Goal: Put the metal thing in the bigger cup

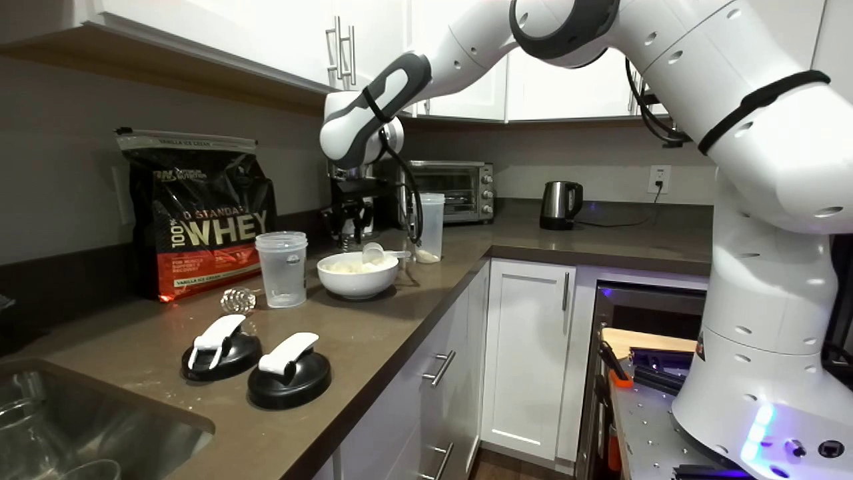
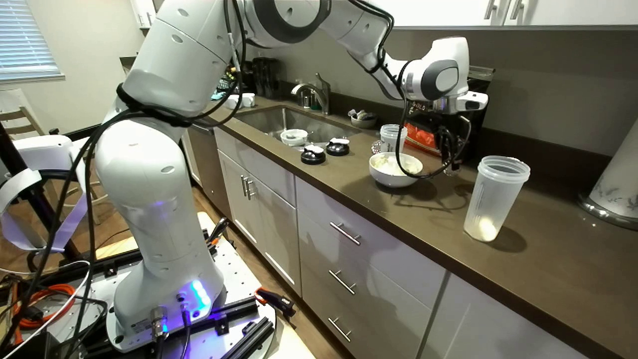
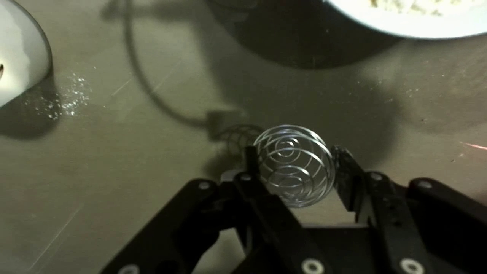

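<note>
The metal thing is a silver wire whisk ball (image 3: 293, 171) between my two fingertips in the wrist view. My gripper (image 3: 293, 158) is shut on it, with a finger touching each side. The ball's shadow falls apart from it on the counter, so it appears raised. In an exterior view the ball (image 2: 451, 170) hangs under the gripper (image 2: 448, 158), between the white bowl and the bigger cup. The bigger cup (image 2: 498, 194) is a tall, clear, upright tumbler with pale powder at its bottom. It also stands behind the bowl in an exterior view (image 1: 433, 220).
A white bowl (image 1: 358, 280) of powder holds a scoop. A shorter frosted cup (image 1: 281, 270), a second wire ball (image 1: 238, 301), two black lids (image 1: 288, 380) and a whey bag (image 1: 200, 213) stand nearby. A paper towel roll (image 2: 618, 174) stands beyond the bigger cup. A cable loops beside the gripper.
</note>
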Robot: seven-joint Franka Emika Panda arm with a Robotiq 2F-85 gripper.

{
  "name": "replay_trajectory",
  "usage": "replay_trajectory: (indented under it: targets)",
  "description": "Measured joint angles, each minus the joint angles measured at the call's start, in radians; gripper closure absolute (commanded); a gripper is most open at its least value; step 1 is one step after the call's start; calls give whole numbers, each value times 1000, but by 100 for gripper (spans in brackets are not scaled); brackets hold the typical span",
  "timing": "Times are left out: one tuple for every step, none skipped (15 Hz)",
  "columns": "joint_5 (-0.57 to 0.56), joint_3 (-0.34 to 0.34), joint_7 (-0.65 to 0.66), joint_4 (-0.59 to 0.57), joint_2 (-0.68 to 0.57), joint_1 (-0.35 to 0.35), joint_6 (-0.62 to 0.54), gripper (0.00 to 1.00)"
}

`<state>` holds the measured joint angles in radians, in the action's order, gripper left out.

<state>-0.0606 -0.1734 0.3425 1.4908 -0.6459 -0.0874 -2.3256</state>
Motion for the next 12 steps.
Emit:
replay_trajectory:
  targets:
    - [1, 0, 0, 6, 5, -1, -1, 61]
    - [1, -1, 0, 14, 12, -2, -2, 61]
    - [2, -1, 0, 24, 20, -2, -3, 61]
    - [3, -2, 0, 33, 27, -3, -5, 61]
    - [4, -4, 0, 43, 35, -3, -7, 62]
    - [4, -5, 0, 54, 44, -3, -9, 62]
    - [5, -7, 0, 66, 52, -3, -13, 62]
    - [5, -8, 0, 77, 61, -3, -17, 63]
    - [6, -10, 0, 89, 70, -3, -23, 63]
    - [6, -12, 0, 102, 79, -3, -30, 63]
    - [6, -14, 0, 114, 88, -3, -37, 62]
    - [6, -15, 0, 126, 97, -3, -43, 63]
